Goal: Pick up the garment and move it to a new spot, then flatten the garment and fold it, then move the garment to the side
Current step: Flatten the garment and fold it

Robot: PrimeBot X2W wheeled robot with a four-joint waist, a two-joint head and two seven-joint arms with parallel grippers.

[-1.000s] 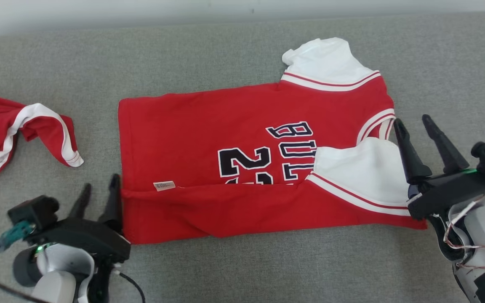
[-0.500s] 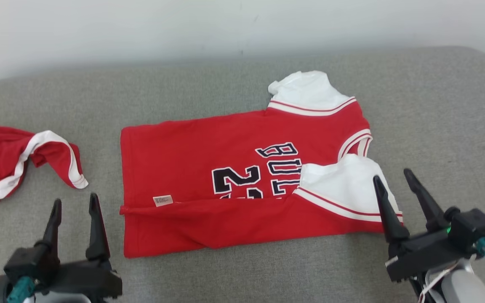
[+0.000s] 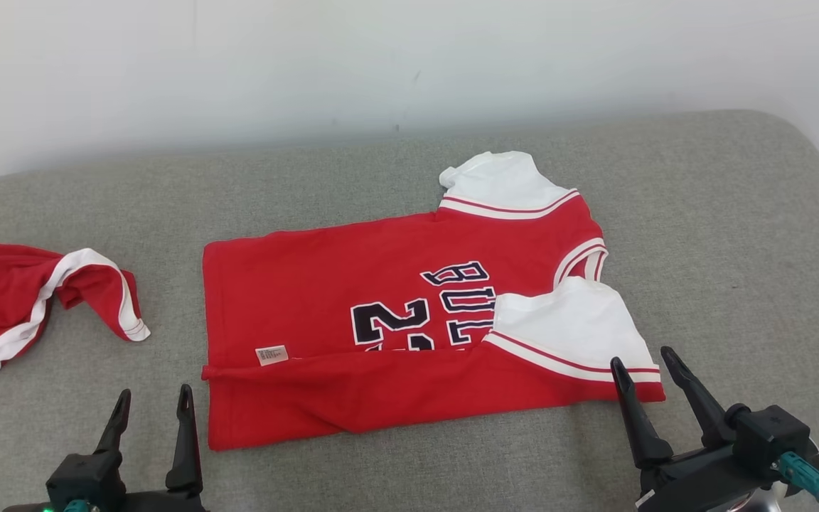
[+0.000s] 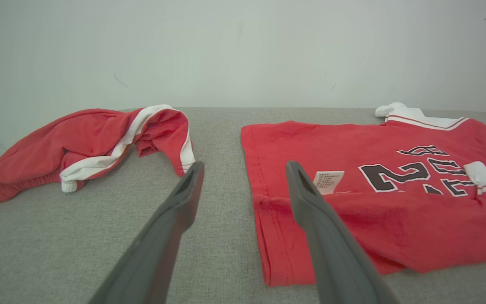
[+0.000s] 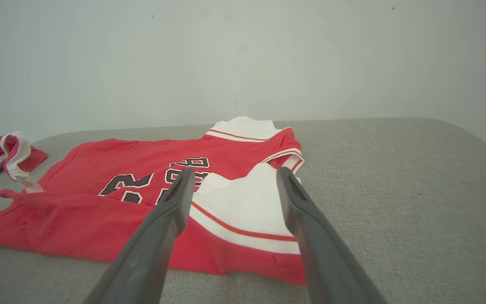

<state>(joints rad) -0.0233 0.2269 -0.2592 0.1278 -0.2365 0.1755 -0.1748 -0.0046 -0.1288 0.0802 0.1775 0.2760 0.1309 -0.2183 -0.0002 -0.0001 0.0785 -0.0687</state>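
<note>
Jersey (image 3: 296, 299): near edge folded over, hiding the lower half of its digits. Left pincer (image 3: 153, 391) and right pincer (image 3: 641, 356): both released, empty, bases cut off.

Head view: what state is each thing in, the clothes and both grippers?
Red jersey: flat on the grey cushion, near edge and one white sleeve folded over its front.
Care label: exposed at the fold line.
Red-and-white garment: crumpled, unfolded, apart on the left.
Left gripper: open, empty, beside the jersey's hem.
Right gripper: open, empty, by the folded sleeve.
</note>
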